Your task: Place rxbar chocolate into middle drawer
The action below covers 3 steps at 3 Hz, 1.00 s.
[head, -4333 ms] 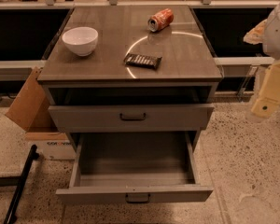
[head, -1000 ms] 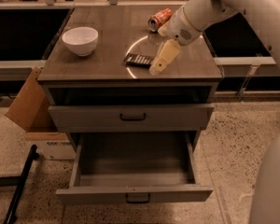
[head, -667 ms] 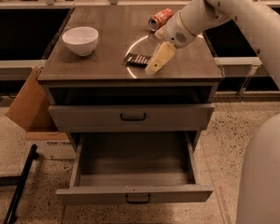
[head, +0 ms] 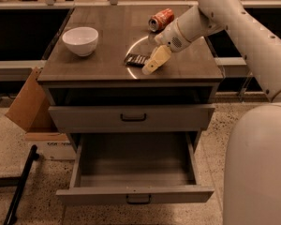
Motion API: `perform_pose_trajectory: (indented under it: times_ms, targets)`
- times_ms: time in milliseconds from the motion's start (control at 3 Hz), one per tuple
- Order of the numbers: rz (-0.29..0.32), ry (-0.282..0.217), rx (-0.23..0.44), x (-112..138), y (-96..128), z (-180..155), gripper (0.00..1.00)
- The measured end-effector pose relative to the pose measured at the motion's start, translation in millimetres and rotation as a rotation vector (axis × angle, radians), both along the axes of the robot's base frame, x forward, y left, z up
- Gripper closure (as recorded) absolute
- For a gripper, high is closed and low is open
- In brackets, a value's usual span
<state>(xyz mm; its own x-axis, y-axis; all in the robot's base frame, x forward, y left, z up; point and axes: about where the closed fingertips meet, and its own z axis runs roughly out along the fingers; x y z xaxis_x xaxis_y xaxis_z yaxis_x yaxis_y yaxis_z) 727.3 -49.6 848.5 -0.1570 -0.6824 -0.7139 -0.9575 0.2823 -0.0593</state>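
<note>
Bar: the rxbar chocolate (head: 135, 59) is seen lying flat on the desk (head: 98, 65), near the front edge and a little right of the middle.
Gripper: the gripper (head: 149, 68) is held low over the desk, tilted down and to the left, with its tip just beside the bar's right end; whether they touch cannot be told.
Grip state: the gripper is spread; nothing is seen held in it.
Arm: the white arm (head: 210, 15) is reached in from the upper right, behind the gripper.
Can: an orange-red can (head: 160, 18) is laid on its side behind the gripper, well apart from the bar.
Bowl: a white bowl (head: 80, 40) is set upright far to the left of the gripper.
Middle drawer: the drawer (head: 136, 194) is pulled out, below and in front of the gripper.
Upper drawer: the drawer front (head: 131, 118) above it is pushed in.
Box: a cardboard box (head: 27, 102) is leaned at the desk's left side, on the floor.
</note>
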Motion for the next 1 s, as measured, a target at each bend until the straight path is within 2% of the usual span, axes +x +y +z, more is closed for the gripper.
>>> perform_pose_trajectory:
  times_ms: [333, 1000]
  targets:
    - [-0.02, -0.004, 0.001, 12.4, 4.6, -4.8, 0.0]
    - [-0.038, -0.003, -0.002, 22.0, 13.1, -11.2, 0.0]
